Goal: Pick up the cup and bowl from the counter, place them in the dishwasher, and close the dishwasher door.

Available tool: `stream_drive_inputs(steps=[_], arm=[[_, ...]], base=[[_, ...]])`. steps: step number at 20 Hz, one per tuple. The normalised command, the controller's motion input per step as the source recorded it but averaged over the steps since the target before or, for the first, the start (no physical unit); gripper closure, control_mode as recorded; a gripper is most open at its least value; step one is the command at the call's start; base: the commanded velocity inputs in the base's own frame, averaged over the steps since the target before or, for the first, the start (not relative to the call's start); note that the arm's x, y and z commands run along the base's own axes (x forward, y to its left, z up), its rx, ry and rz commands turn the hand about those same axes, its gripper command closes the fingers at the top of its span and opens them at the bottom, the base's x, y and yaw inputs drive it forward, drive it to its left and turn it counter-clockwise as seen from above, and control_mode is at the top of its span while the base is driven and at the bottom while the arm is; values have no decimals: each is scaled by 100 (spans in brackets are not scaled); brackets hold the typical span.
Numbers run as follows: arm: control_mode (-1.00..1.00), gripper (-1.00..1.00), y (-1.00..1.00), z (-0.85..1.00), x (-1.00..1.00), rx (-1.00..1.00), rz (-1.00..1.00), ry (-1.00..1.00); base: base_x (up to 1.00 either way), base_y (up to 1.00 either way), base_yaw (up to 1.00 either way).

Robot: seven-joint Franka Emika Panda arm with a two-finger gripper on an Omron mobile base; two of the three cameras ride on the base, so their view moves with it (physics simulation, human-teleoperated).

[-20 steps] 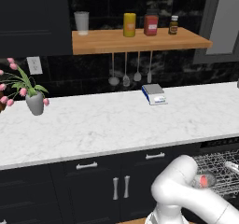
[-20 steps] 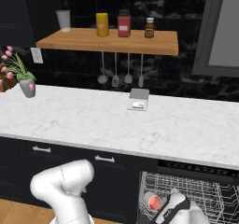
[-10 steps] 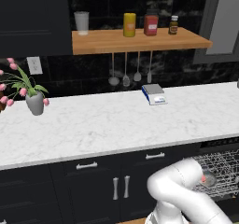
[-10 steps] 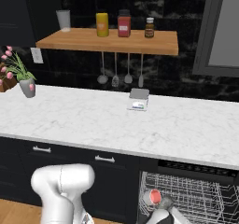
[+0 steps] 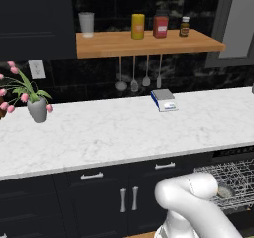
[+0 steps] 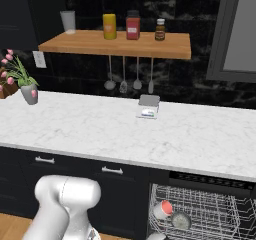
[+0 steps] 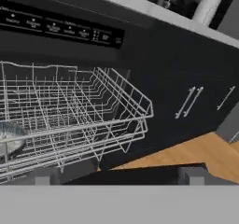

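The white marble surface (image 6: 200, 139) runs across both base views, carrying a flower pot (image 6: 29, 95) and a small scale (image 6: 148, 107). Below it, the dishwasher (image 6: 210, 209) stands open, rack (image 7: 70, 120) pulled out. The cup (image 6: 162, 210) and bowl (image 6: 181, 220) lie in the rack; the bowl is cut off at the hand view's left edge. The pincer's fingertips are hidden, so its state cannot be told.
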Motion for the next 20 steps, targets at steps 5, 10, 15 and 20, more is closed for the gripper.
stream_drive_inputs(steps=[5,10,15,20], arm=[[-100,-100,-1,29,-100,-63,2,57],[-100,-100,-19,20,-100,-44,1,64],[-100,-100,-7,1,-92,-25,11,67],[-100,-100,9,-69,-81,26,33,51]], base=[[0,0,0],[0,0,0],[0,0,0],[0,0,0]])
